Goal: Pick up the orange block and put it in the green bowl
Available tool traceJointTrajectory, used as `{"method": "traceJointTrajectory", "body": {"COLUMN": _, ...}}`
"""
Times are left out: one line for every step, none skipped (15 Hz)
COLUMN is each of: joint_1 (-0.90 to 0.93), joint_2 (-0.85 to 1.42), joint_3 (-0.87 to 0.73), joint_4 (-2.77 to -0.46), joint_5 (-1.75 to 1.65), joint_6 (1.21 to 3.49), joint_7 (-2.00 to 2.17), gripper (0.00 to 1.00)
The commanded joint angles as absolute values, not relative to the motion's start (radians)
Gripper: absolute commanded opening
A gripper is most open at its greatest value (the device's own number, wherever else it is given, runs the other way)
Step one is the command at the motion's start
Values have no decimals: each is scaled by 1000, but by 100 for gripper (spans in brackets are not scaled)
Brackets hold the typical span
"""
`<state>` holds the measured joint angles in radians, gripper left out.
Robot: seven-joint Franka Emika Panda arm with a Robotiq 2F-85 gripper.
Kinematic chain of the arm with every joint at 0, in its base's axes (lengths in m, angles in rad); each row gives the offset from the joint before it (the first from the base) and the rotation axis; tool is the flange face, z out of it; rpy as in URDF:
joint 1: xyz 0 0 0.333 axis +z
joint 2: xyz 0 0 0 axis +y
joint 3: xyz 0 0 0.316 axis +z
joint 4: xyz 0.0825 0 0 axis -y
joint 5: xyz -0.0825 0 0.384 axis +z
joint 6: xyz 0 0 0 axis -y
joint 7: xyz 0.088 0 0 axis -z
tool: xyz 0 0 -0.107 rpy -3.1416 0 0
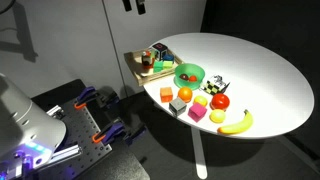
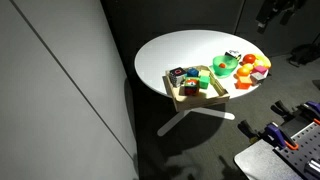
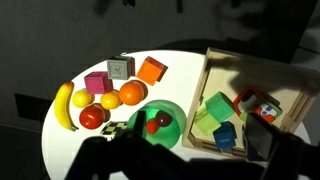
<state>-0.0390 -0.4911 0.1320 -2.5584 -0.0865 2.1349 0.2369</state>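
Observation:
The orange block [image 3: 152, 70] sits on the white table at the tray-side end of the cluster of toys, and it also shows in an exterior view [image 1: 166, 94]. The green bowl [image 3: 170, 135] stands between the cluster and the wooden tray, with a small red object inside. It shows in both exterior views [image 1: 188, 74] [image 2: 224, 66]. My gripper [image 3: 185, 150] hangs high above the table, over the bowl and the tray edge. It is open and empty, and its dark fingers frame the bottom of the wrist view. It barely shows at the top of both exterior views [image 1: 133, 5] [image 2: 280, 10].
Around the orange block lie a grey block [image 3: 120, 68], a pink block [image 3: 96, 83], a round orange fruit [image 3: 131, 93], a red tomato [image 3: 92, 116] and a banana [image 3: 65, 105]. A wooden tray [image 3: 205, 75] of green and blue blocks stands beside the bowl. The table edge is close.

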Motion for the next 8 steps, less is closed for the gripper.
{"method": "traceJointTrajectory", "body": {"joint_1": -28, "joint_2": -490, "joint_3": 121, "joint_4": -2557, "joint_5": -92, "joint_6": 2132, "joint_7": 241, "gripper": 100}}
{"method": "traceJointTrajectory", "body": {"joint_1": -28, "joint_2": -490, "joint_3": 121, "joint_4": -2557, "joint_5": -92, "joint_6": 2132, "joint_7": 241, "gripper": 100}}
{"method": "traceJointTrajectory", "body": {"joint_1": -28, "joint_2": -490, "joint_3": 121, "joint_4": -2557, "joint_5": -92, "joint_6": 2132, "joint_7": 241, "gripper": 100}}
{"method": "traceJointTrajectory", "body": {"joint_1": -28, "joint_2": -490, "joint_3": 121, "joint_4": -2557, "joint_5": -92, "joint_6": 2132, "joint_7": 241, "gripper": 100}}
{"method": "traceJointTrajectory", "body": {"joint_1": -33, "joint_2": -482, "joint_3": 117, "joint_4": -2548, "joint_5": -91, "joint_6": 2131, "joint_7": 244, "gripper": 100}}
{"method": "traceJointTrajectory", "body": {"joint_1": -39, "joint_2": -470, "joint_3": 107, "joint_4": -2537, "joint_5": -86, "joint_6": 2132, "joint_7": 242, "gripper": 100}}
{"method": "traceJointTrajectory", "body": {"joint_1": -44, "joint_2": -462, "joint_3": 99, "joint_4": -2532, "joint_5": -85, "joint_6": 2136, "joint_7": 241, "gripper": 100}}
{"method": "traceJointTrajectory", "body": {"joint_1": -46, "joint_2": -453, "joint_3": 88, "joint_4": -2528, "joint_5": -81, "joint_6": 2142, "joint_7": 237, "gripper": 100}}
